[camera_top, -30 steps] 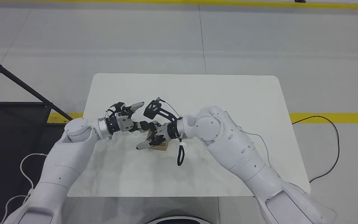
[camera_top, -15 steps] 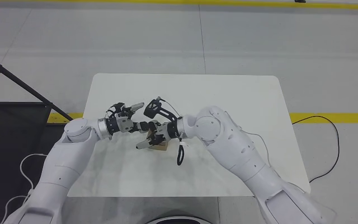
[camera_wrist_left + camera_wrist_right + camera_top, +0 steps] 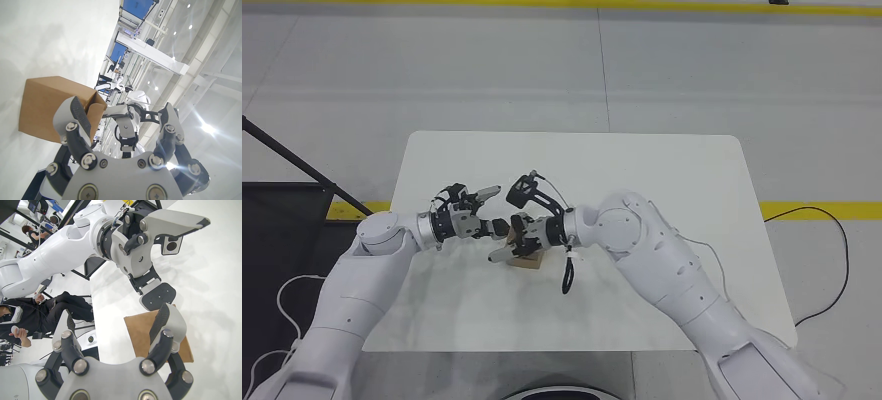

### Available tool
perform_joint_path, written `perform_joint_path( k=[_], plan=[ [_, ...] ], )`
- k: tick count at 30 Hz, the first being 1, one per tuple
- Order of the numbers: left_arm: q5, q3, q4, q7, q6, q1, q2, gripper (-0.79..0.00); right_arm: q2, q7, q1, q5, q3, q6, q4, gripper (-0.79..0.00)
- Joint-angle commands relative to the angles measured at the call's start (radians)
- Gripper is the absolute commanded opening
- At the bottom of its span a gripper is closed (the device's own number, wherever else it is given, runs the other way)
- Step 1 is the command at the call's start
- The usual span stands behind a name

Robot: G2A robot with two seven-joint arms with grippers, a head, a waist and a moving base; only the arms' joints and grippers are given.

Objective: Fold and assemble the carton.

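A small brown carton (image 3: 525, 258) lies on the white table (image 3: 662, 190) near its middle. In the left wrist view the carton (image 3: 45, 106) has one end open with a loose flap. My left gripper (image 3: 121, 103) is open, and one of its fingers (image 3: 80, 113) is at that open end. From the top, the left gripper (image 3: 494, 207) is just left of the carton. My right gripper (image 3: 116, 311) is open too, with one finger (image 3: 166, 321) over the carton (image 3: 140, 332). It faces the left gripper (image 3: 185, 256) closely from the other side.
Both arms meet over the table's left half. The right half and far side of the tabletop are bare. A black stand (image 3: 287, 160) and dark mat (image 3: 282, 230) lie off the table's left edge.
My right gripper has shifted slightly to the right and away from the left gripper. The left gripper and the carton have barely moved.
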Motion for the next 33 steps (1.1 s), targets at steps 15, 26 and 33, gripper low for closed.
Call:
perform_joint_path(
  k=[15, 26, 33],
  plan=[
    [0.003, 0.004, -0.014, 0.006, 0.003, 0.003, -0.002, 0.000, 0.018, -0.013, -0.043, 0.008, 0.033, -0.020, -0.029, 0.000],
    [0.006, 0.005, -0.016, 0.005, 0.006, 0.003, -0.003, 0.000, 0.015, -0.012, -0.036, 0.024, 0.018, -0.036, -0.015, 0.000],
    [0.012, 0.011, -0.019, 0.005, 0.005, 0.002, -0.005, 0.000, 0.009, -0.024, -0.024, 0.033, 0.005, -0.050, 0.008, 0.000]
  ],
)
